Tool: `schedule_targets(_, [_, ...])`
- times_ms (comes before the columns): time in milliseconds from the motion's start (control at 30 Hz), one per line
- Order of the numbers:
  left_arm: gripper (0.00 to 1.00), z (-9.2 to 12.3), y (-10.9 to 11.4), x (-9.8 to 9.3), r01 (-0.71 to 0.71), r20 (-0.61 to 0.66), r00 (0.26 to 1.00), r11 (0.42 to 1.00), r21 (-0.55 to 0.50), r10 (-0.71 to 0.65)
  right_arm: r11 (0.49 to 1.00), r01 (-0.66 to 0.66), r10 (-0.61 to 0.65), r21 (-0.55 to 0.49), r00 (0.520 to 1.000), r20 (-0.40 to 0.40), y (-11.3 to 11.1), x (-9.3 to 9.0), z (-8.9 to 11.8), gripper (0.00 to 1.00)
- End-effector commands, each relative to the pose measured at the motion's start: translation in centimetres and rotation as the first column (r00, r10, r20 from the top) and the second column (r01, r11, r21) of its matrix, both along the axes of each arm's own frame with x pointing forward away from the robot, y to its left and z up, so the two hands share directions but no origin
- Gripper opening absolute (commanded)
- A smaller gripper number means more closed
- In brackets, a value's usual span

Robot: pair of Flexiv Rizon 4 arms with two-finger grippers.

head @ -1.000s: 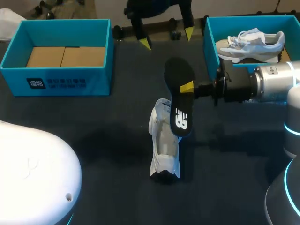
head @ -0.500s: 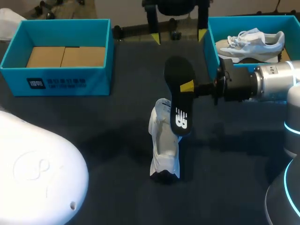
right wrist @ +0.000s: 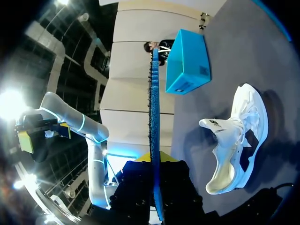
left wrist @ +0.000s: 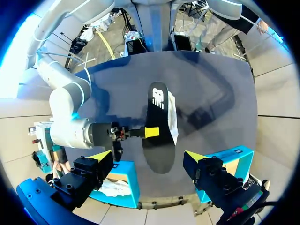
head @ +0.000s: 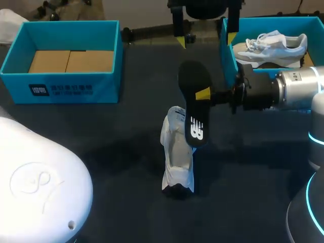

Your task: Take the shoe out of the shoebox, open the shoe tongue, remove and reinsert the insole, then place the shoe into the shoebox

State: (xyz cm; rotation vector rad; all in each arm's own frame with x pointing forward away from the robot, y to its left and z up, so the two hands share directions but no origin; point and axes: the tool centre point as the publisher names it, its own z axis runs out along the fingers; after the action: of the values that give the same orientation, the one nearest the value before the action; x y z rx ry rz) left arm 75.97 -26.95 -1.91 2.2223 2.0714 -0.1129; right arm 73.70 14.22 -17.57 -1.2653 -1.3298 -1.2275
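Since a second ago our left jaws have slid rightward along the far edge of the worktop [head: 101,152], and the white shell of our left arm [head: 40,187] has shifted at the near left corner. The right arm [head: 293,91] and what it carries have barely moved.

On the far left stands the left shoebox [head: 61,90], with only flat cardboard inserts [head: 71,61] lying in its bottom. On the far right stands the right shoebox [head: 273,19], and a second shoe [head: 273,48], white with pale laces, lies inside it.

We see the shoe [head: 177,157] out on the worktop near the middle, well apart from both boxes, its opening visible from above. The black insole [head: 194,109] is out of it and hangs over its far end; we cannot tell whether the two touch.

Our right jaws are closed on the insole at one long edge about mid-length, one yellow tip showing on its face. From the right wrist the insole appears edge-on between the fingers.

Our left jaws are spread wide and hold nothing. They hover above the worktop's far edge, one finger just beside the right shoebox's inner wall.

A broad stretch of dark worktop lies between the left shoebox and the shoe, and more lies on the shoe's near side.
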Motion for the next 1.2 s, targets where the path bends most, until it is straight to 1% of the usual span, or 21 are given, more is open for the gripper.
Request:
schedule_targets(33, [1.0,-0.3,0.2,-0.2,0.003,0.003,1.0,1.0,-0.016,-0.003,1.0,0.005,-0.005,-0.003,1.0,0.001,-0.2,-0.4,0.1,0.0])
schedule_targets(200, [1.0,-0.4,0.0,-0.4,0.006,0.002,1.0,0.999,-0.048,-0.006,1.0,0.004,-0.004,-0.006,1.0,-0.001,-0.4,-0.6,0.1,0.0])
schedule_targets(367, [1.0,-0.7,0.0,-0.6,0.013,0.004,1.0,0.994,-0.111,-0.013,1.0,0.0,0.0,-0.004,1.0,-0.002,-0.4,-0.9,0.2,0.0])
schedule_targets(567, [1.0,-0.7,0.1,-1.1,0.011,0.004,1.0,0.974,-0.224,-0.011,1.0,-0.004,0.004,0.014,1.0,0.005,-0.4,-1.2,0.5,0.0])
schedule_targets(600, [1.0,-0.7,0.2,-1.2,0.017,0.011,1.0,0.965,-0.263,-0.015,1.0,-0.005,0.005,0.013,1.0,0.003,-0.5,-1.4,0.5,0.0])
schedule_targets(700, [1.0,-0.8,0.9,-1.3,0.011,0.012,1.0,0.956,-0.292,-0.008,1.0,-0.006,0.006,0.012,1.0,-0.001,-0.7,-1.7,0.4,0.0])
schedule_targets(967, [1.0,-0.9,2.5,-1.2,-0.006,0.025,0.999,0.892,-0.452,0.019,0.999,0.004,-0.004,0.04,1.0,0.001,-1.2,-2.2,0.8,0.0])
schedule_targets(1200, [1.0,-1.3,3.4,-1.7,-0.013,0.03,0.999,0.811,-0.584,0.038,1.0,0.009,-0.009,0.028,1.0,0.004,-1.5,-2.4,1.5,0.0])
